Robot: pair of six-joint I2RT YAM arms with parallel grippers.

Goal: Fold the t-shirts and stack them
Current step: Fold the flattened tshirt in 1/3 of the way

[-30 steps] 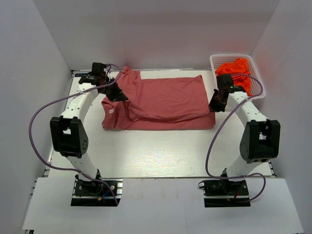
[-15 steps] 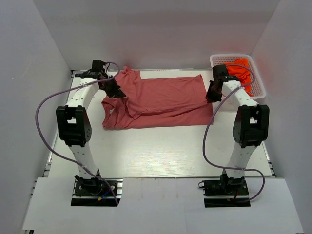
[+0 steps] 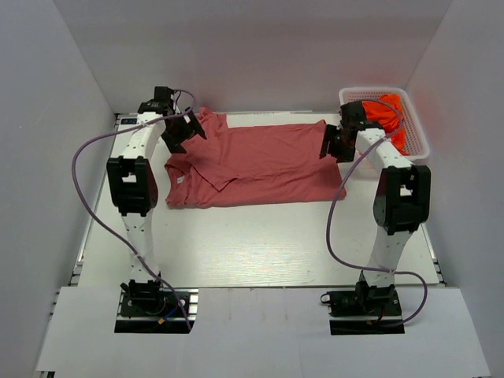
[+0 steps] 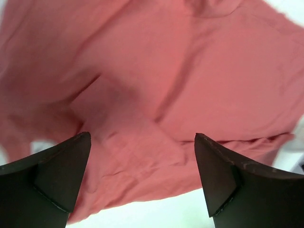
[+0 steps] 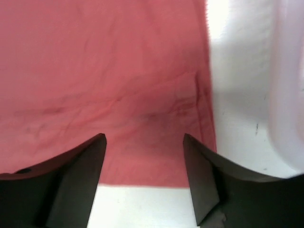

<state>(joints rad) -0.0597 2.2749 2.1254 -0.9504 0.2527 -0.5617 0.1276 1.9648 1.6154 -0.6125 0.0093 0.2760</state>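
Left gripper (image 3: pixel 183 135): jaws spread wide with nothing between them. It hangs above the upper-left sleeve area of the rose-red t-shirt (image 3: pixel 268 161). The shirt lies across the far half of the table (image 3: pixel 252 240), its left part folded over itself (a small white neck label (image 3: pixel 179 180) shows near the left edge). Right gripper (image 3: pixel 331 146): jaws apart and empty, over the shirt's right edge. Far right — orange t-shirts (image 3: pixel 384 114) bunched in a white basket (image 3: pixel 374 90).
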